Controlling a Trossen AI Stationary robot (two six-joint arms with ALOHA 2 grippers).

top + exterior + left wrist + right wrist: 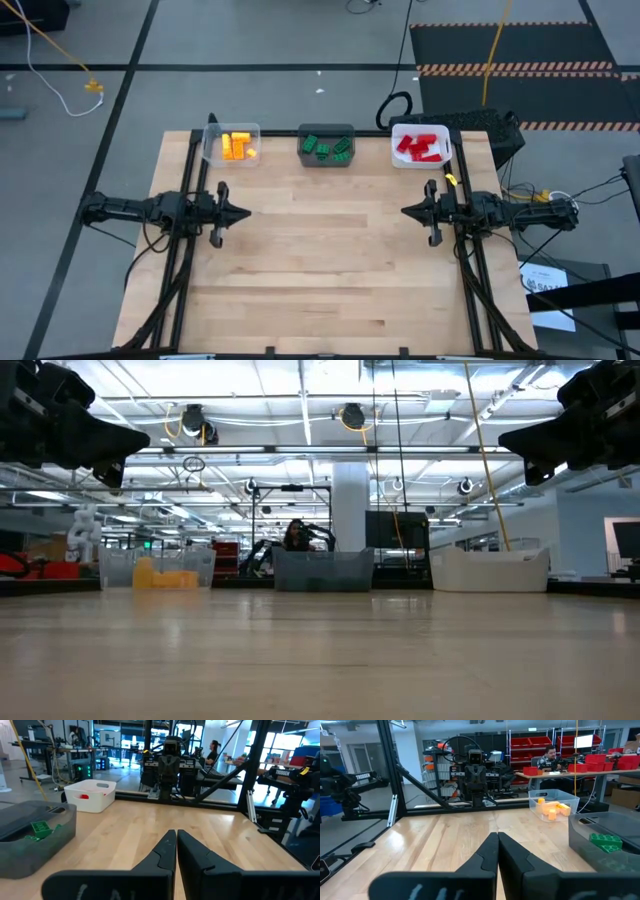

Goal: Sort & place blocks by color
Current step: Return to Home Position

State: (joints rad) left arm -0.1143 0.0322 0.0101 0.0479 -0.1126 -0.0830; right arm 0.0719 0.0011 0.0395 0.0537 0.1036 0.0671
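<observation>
The blocks lie sorted in three bins along the table's far edge: orange ones (238,146) in the clear bin (231,145), green ones (327,147) in the dark grey bin (327,145), red ones (418,146) in the white bin (421,146). My left gripper (246,212) hovers shut at the table's left side, pointing level toward the right, holding nothing. My right gripper (405,211) hovers shut at the right side, pointing level toward the left, holding nothing. Both stand well above the tabletop, nearer than the bins.
The wooden tabletop (325,260) stretches bare between the two arms and toward the near edge. A black frame (180,280) runs along the table's left and right sides. People sit at benches in the room beyond the table.
</observation>
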